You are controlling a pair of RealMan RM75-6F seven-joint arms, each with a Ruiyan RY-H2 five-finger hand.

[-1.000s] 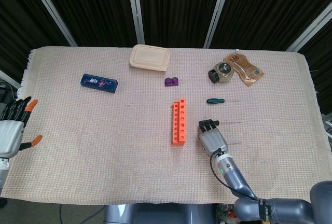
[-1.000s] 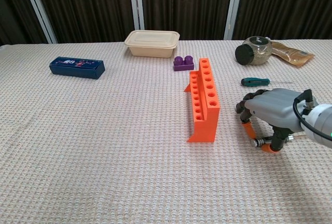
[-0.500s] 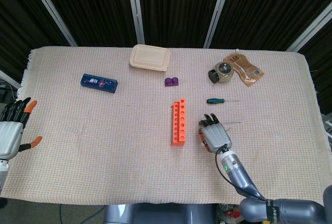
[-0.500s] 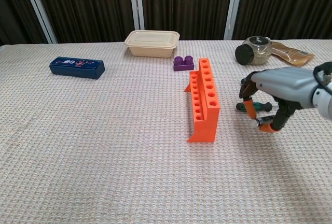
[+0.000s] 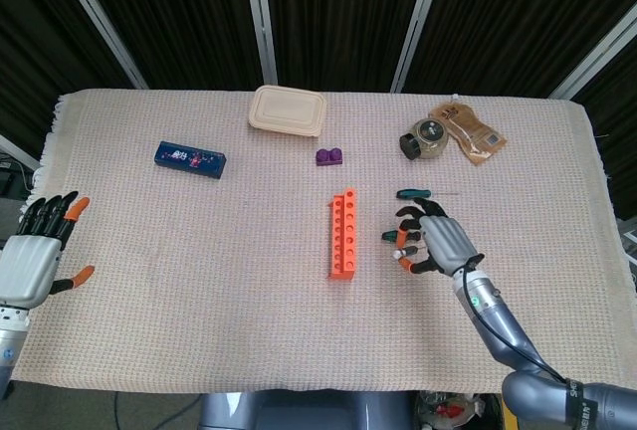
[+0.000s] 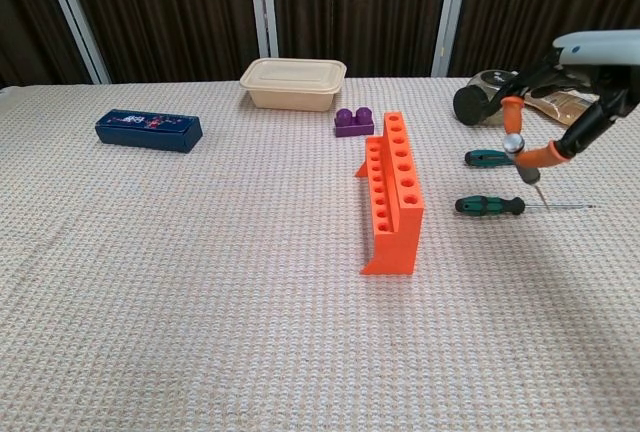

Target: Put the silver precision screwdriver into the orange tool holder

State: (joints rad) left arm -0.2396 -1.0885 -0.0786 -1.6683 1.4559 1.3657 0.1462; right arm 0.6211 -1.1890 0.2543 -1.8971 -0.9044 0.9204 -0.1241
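Head view: the right hand [image 5: 435, 241] is raised above the beige woven tablecloth [image 5: 199, 241], just right of the orange plastic tool holder with its row of round sockets [image 5: 343, 234]. Its fingers are curled with orange tips toward the holder; what they pinch is too small to read here. A green-handled screwdriver [image 5: 411, 193] lies beyond the hand. The left hand [image 5: 35, 256] hovers above the table's left edge, fingers apart, holding nothing.

Chest view: the right hand [image 6: 575, 77] pinches the slim silver precision screwdriver [image 6: 520, 155] between thumb and a fingertip — the tool hangs tip-down, slightly tilted, well above the cloth and to the right of the holder [image 6: 393, 192]. 2 green-handled screwdrivers lie below it, one nearer [image 6: 490, 205], one farther [image 6: 492, 158].

Step in hand, as judged: carry and insertion. Recommended procedure:
1. Keep the pinch firm; the shaft is thin and may pivot.
2. Translate left until the tip stands over 1 free socket.
3. Bring the shaft upright before lowering — a tilted tip may catch the socket rim or push the holder over.
4. Release only once the tool is seated
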